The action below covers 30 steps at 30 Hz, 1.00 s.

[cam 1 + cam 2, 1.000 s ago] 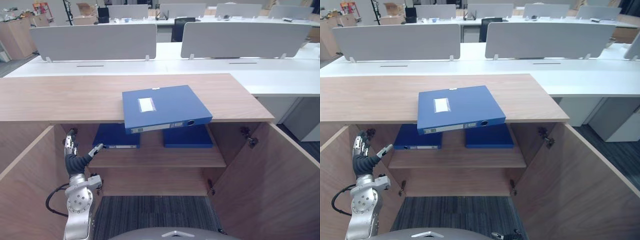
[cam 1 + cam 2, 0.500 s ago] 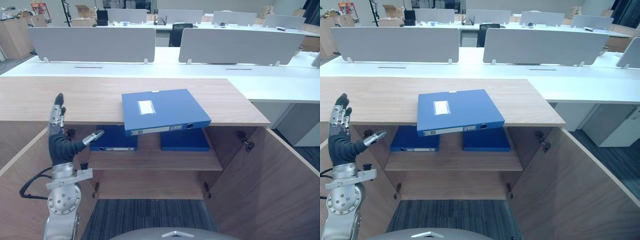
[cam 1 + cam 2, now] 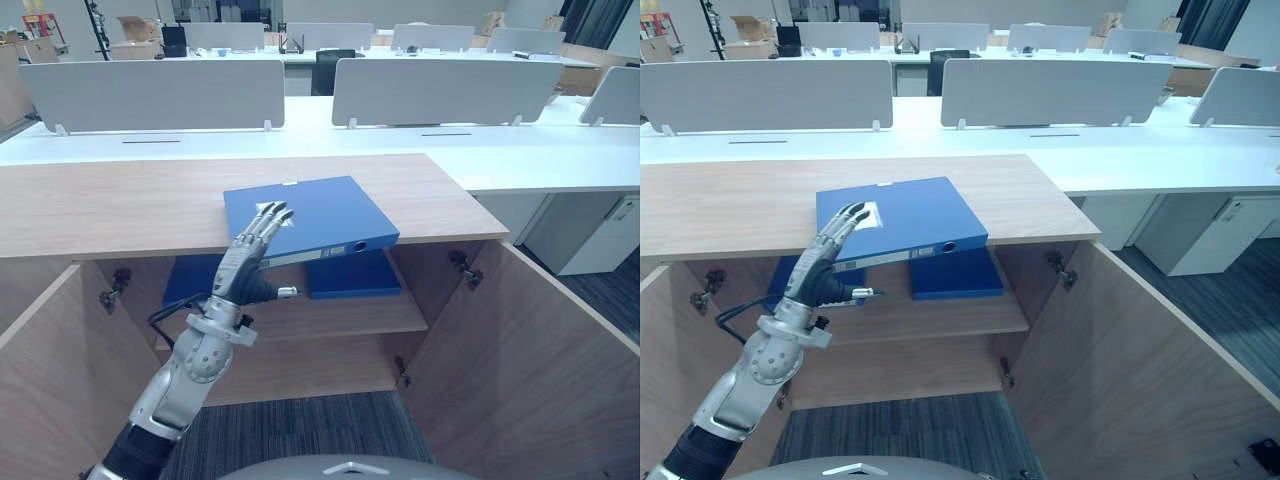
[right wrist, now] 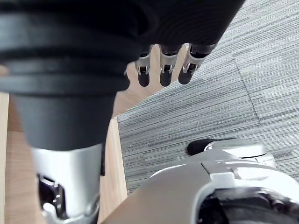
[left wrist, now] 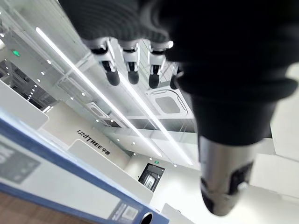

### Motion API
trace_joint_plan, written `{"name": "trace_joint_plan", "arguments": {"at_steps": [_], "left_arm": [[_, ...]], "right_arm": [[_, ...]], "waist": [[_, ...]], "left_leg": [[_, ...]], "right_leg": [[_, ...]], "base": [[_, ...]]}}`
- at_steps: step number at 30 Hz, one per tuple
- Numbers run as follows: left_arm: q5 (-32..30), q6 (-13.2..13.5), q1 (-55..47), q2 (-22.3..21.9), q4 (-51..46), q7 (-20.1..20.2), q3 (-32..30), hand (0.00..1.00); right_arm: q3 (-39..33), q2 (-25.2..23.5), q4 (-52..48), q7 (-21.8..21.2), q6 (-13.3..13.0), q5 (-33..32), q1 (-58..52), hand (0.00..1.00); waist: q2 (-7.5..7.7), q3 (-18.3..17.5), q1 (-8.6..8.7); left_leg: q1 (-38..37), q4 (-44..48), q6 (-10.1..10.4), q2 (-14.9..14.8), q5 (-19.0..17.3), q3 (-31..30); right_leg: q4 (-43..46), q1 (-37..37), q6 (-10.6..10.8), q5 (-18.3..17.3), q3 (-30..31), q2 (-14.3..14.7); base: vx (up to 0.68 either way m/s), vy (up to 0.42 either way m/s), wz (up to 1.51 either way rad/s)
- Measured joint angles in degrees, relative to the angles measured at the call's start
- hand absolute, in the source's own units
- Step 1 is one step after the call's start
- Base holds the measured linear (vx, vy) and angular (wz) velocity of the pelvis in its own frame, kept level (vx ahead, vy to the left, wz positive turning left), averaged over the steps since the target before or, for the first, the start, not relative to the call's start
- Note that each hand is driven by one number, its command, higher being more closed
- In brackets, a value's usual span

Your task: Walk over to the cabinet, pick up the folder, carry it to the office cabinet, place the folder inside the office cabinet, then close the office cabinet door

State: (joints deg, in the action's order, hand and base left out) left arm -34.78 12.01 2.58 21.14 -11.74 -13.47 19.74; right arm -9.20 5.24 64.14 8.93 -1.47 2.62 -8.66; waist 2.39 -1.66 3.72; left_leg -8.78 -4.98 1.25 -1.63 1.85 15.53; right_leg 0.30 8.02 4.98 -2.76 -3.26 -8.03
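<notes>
Left eye view: a blue folder (image 3: 325, 212) with a white label lies flat at centre frame on the cabinet (image 3: 110, 205) top, its spine edge overhanging the open front. The left hand (image 3: 248, 264), at lower left half a second ago, now stretches straight fingers over the folder's near-left corner; contact is unclear. Right wrist view: the right hand (image 4: 161, 72) hangs with its fingers relaxed above the carpet (image 4: 210, 112).

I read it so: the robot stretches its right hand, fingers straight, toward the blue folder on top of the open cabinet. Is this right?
Not quite: it is the left hand, as the left eye view shows. The rest holds: fingers straight, toward the blue folder on top of the open cabinet.
</notes>
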Motion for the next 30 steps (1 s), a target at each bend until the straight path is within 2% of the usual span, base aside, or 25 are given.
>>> {"name": "trace_joint_plan", "arguments": {"at_steps": [2, 6, 10, 19, 26, 30], "left_arm": [[-3.78, -0.85, 2.58, 0.38, 2.24, -0.09, 1.60, 0.00], [-14.50, -4.44, 5.47, 0.28, 6.68, -0.85, 3.32, 0.00], [-19.57, -5.64, 7.59, 0.23, 9.14, -1.21, 5.19, 0.00], [-23.40, -7.06, 13.65, -1.01, 12.91, -1.40, 6.25, 0.00], [-25.60, -7.83, 14.63, -1.03, 13.38, -1.43, 6.25, 0.00], [-26.48, -8.54, 15.73, -0.98, 16.89, -1.35, 6.21, 0.00]], "right_arm": [[-0.04, -0.01, -0.03, 0.01, -0.02, 0.00, 0.09, 0.00], [-0.49, -0.02, -0.02, -0.02, 0.08, -0.04, 0.67, 0.00], [-1.12, 0.03, 0.07, -0.13, 0.46, -0.10, 1.04, 0.00], [-2.86, -0.04, 0.44, -0.35, 1.00, -1.20, 1.49, 0.00], [-3.41, -0.12, 0.45, -1.36, 1.73, -2.79, 1.87, 0.00], [-4.63, -0.26, 0.44, -1.44, 1.73, -3.30, 2.20, 0.00]], "waist": [[0.07, -0.02, 0.17], [0.35, -0.04, 1.13], [0.22, 0.09, 1.21], [0.08, 0.65, 1.64], [0.34, 0.83, 1.76], [0.46, 0.90, 1.68]], "left_leg": [[0.05, 0.01, -0.05, 0.03, -0.18, 0.22], [0.06, 0.03, -0.38, 0.16, -0.51, 0.80], [0.07, 0.07, -0.36, 0.19, -0.70, 0.67], [-0.32, 0.02, -0.16, 0.08, -1.01, 0.05], [-0.32, 0.01, -0.14, 0.10, -1.07, 0.05], [-0.28, 0.01, -0.14, 0.09, -1.07, -0.02]], "right_leg": [[-0.16, -0.14, -0.09, -0.03, 0.36, 0.03], [-1.13, -0.10, -0.32, 0.10, 0.85, 0.03], [-1.53, 0.05, -0.35, 0.11, 0.85, 0.04], [-2.06, 0.79, -0.76, -0.01, 0.73, 0.18], [-2.62, 0.84, -0.96, 0.13, 0.63, 0.12], [-2.61, 0.85, -0.95, 0.13, 0.51, 0.12]], "base": [[0.06, 0.007, -0.09], [0.07, 0.003, -0.08], [0.06, -0.015, -0.03], [0.01, -0.036, 0.00], [-0.02, -0.019, 0.00], [-0.01, -0.020, 0.01]]}}
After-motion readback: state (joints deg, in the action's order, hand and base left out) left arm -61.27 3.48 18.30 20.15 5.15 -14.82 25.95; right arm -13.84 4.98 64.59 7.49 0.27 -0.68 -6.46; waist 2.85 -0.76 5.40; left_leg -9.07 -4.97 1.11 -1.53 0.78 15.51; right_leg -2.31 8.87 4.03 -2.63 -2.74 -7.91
